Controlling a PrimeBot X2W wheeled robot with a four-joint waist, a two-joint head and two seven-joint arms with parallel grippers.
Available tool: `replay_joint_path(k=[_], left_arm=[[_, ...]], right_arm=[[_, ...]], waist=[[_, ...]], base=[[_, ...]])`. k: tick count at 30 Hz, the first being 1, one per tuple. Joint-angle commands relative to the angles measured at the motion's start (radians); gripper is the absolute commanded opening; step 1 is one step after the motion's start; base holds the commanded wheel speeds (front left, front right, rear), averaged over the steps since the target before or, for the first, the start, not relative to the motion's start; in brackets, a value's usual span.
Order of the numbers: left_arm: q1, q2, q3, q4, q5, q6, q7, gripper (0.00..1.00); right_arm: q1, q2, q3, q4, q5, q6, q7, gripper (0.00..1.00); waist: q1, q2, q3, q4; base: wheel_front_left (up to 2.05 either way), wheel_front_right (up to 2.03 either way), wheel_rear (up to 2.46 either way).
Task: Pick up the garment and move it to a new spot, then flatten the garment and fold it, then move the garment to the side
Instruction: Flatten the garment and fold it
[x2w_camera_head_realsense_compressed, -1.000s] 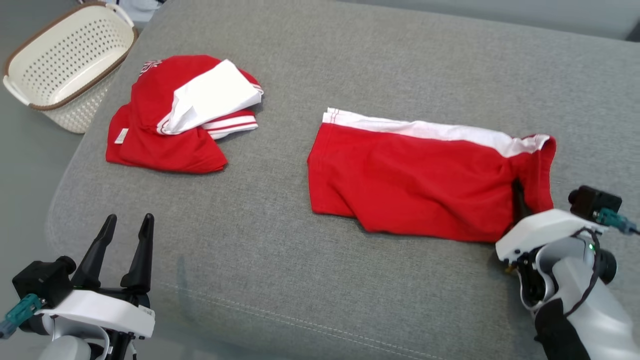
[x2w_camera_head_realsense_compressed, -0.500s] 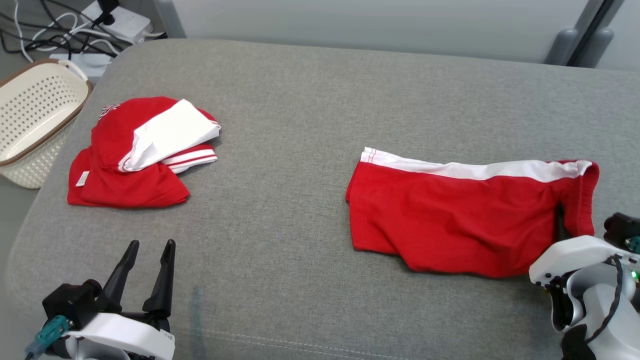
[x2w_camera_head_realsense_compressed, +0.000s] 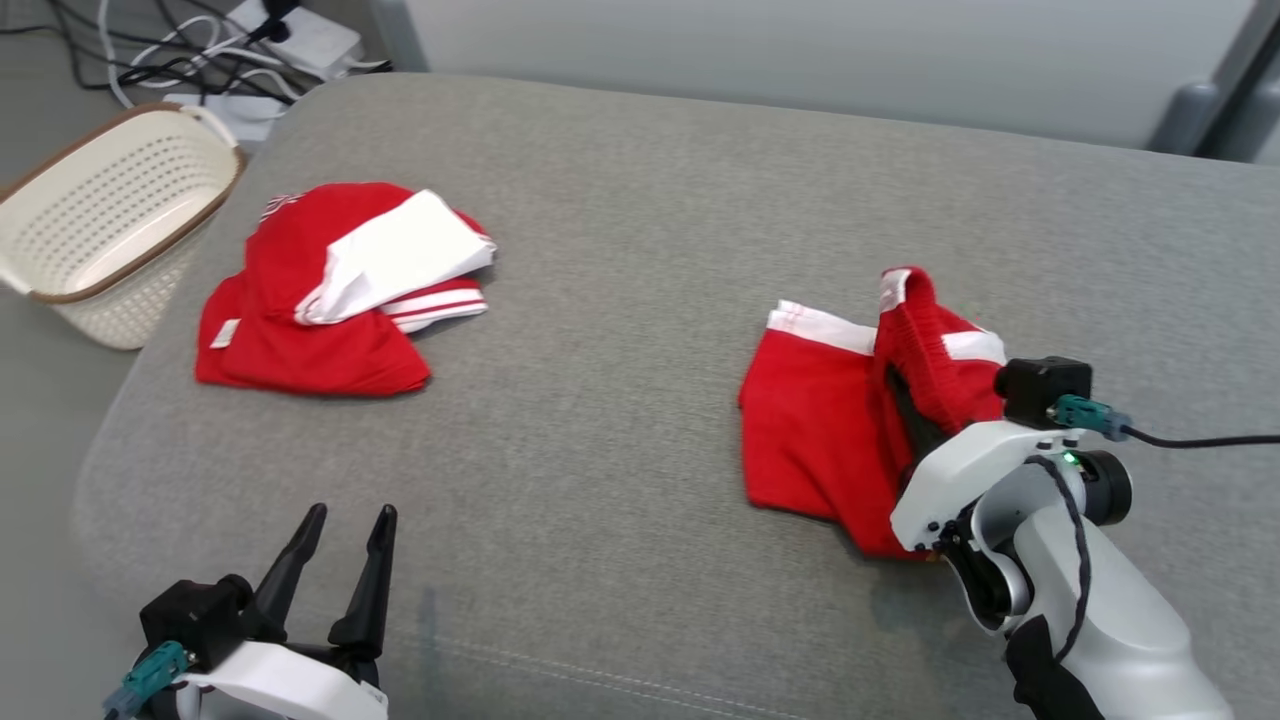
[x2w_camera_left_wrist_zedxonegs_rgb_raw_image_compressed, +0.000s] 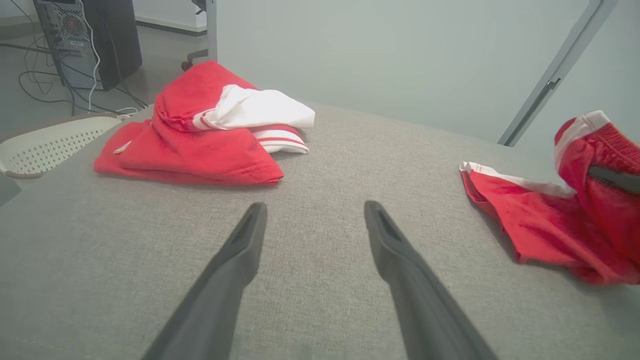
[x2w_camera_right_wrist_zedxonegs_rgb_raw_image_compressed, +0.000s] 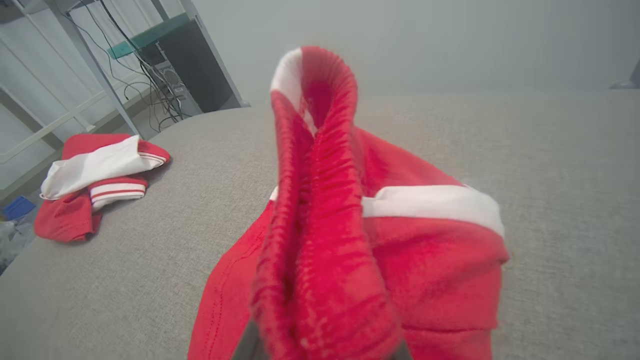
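The garment (x2w_camera_head_realsense_compressed: 810, 430), red shorts with a white side stripe, lies at the right of the grey cushion (x2w_camera_head_realsense_compressed: 620, 230). My right gripper (x2w_camera_head_realsense_compressed: 908, 412) is shut on its elastic waistband end, which is raised and doubled back over the flat leg part. In the right wrist view the bunched waistband (x2w_camera_right_wrist_zedxonegs_rgb_raw_image_compressed: 320, 200) rises straight up and hides most of both fingers. Low at the left, my left gripper (x2w_camera_head_realsense_compressed: 347, 515) is open and holds nothing, hovering above bare cushion (x2w_camera_left_wrist_zedxonegs_rgb_raw_image_compressed: 315, 165). In its wrist view the shorts (x2w_camera_left_wrist_zedxonegs_rgb_raw_image_compressed: 530, 230) lie far to the right.
A loose pile of red and white clothes (x2w_camera_head_realsense_compressed: 330, 290) lies at the cushion's left. Beyond that edge, a cream perforated basket (x2w_camera_head_realsense_compressed: 110, 220) stands on the floor. Cables and a power strip (x2w_camera_head_realsense_compressed: 290, 40) lie behind it. Bare cushion separates the pile from the shorts.
My right gripper has lifted the waistband end and carried it left over the rest of the shorts, roughly halving their spread. The head camera has shifted. The left gripper stays open.
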Motion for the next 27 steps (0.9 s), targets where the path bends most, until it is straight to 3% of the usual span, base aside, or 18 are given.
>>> replay_joint_path(k=[1, 8, 9, 10, 11, 15, 20, 27], left_arm=[[-0.038, 0.025, 0.029, -0.017, -0.004, -0.007, -0.01, 1.0], [-0.056, 0.038, 0.0, 0.002, -0.041, -0.007, -0.01, 1.0], [-0.06, 0.041, -0.002, 0.006, -0.045, -0.007, -0.01, 1.0], [-0.063, 0.044, -0.003, 0.009, -0.048, -0.007, -0.01, 1.0], [-0.066, 0.047, -0.004, 0.012, -0.05, -0.007, -0.01, 1.0], [-0.072, 0.049, 0.022, 0.017, -0.047, -0.007, -0.01, 1.0], [-0.061, 0.038, 0.077, 0.005, -0.023, -0.007, -0.01, 1.0], [-0.051, 0.017, 0.094, -0.033, 0.0, -0.007, -0.01, 1.0]], right_arm=[[-0.031, 0.009, 0.025, -0.009, -0.003, 0.003, -0.002, 0.0], [-0.091, 0.009, 0.048, 0.111, 0.016, 0.003, -0.035, 0.0], [-0.1, 0.009, 0.049, 0.13, 0.02, 0.003, -0.04, 0.29], [-0.11, 0.009, 0.048, 0.151, 0.022, 0.003, -0.046, 0.82], [-0.119, 0.009, 0.049, 0.167, 0.026, 0.003, -0.054, 1.0], [-0.151, 0.009, 0.063, 0.182, 0.056, 0.003, -0.089, 1.0], [-0.175, 0.009, 0.064, 0.098, 0.089, 0.003, -0.121, 1.0], [-0.081, 0.009, -0.208, -0.039, -0.042, 0.003, -0.128, 1.0]], waist=[[0.0, 0.0, 0.008, 0.03], [0.0, 0.0, 0.032, 0.118], [0.0, 0.0, 0.035, 0.126], [0.0, 0.0, 0.037, 0.134], [0.0, 0.0, 0.039, 0.139], [0.0, 0.0, 0.035, 0.139], [0.0, 0.0, 0.016, 0.087], [0.0, 0.0, 0.017, 0.009]], base=[[0.0, 0.0, 0.0], [0.0, 0.0, 0.0], [0.0, 0.0, 0.0], [0.0, 0.0, 0.0], [0.0, 0.0, 0.0], [0.0, 0.0, 0.0], [0.0, 0.0, 0.0], [0.0, 0.0, 0.0]])
